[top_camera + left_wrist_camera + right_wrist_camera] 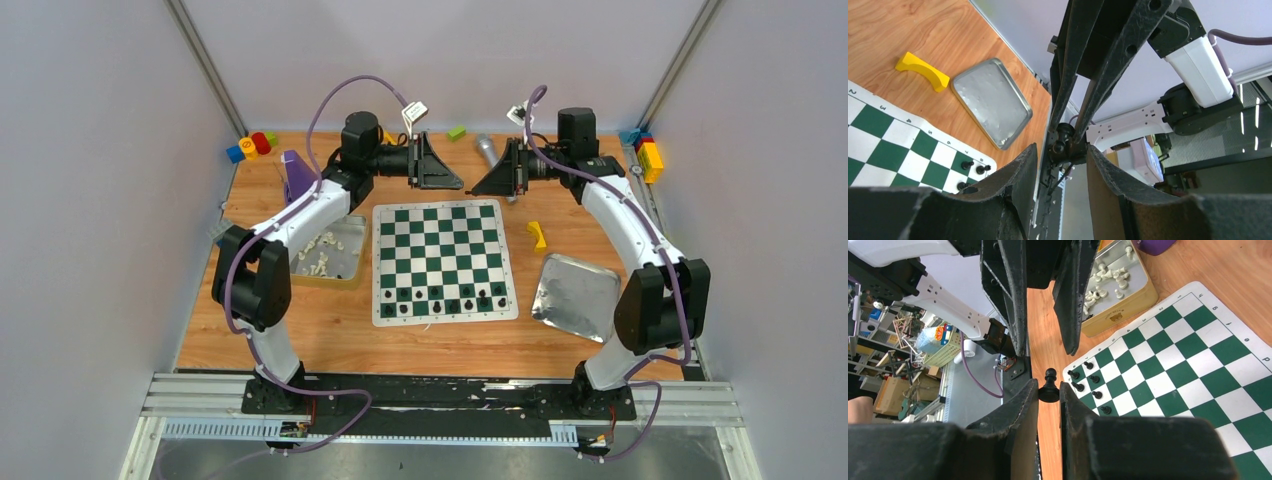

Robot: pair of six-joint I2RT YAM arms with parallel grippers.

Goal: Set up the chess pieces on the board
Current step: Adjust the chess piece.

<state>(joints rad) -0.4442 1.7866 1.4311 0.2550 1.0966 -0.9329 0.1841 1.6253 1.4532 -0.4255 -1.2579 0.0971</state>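
Observation:
The green-and-white board (440,240) lies at the table's middle, with several black chess pieces (450,297) on its two near rows. White pieces (322,252) lie in a tin left of it. My right gripper (480,186) hovers above the board's far edge, shut on a black pawn (1050,382) by its base. My left gripper (455,182) faces it tip to tip, open and empty. In the left wrist view the left gripper (1060,152) is spread just short of the pawn (1064,136). The right gripper (1049,390) points at the left one's open fingers (1015,300).
An empty metal tray (575,295) sits right of the board, with a yellow block (538,235) beside it. A purple object (296,175), a green block (456,132), a silver cylinder (487,150) and coloured blocks (250,145) lie at the back.

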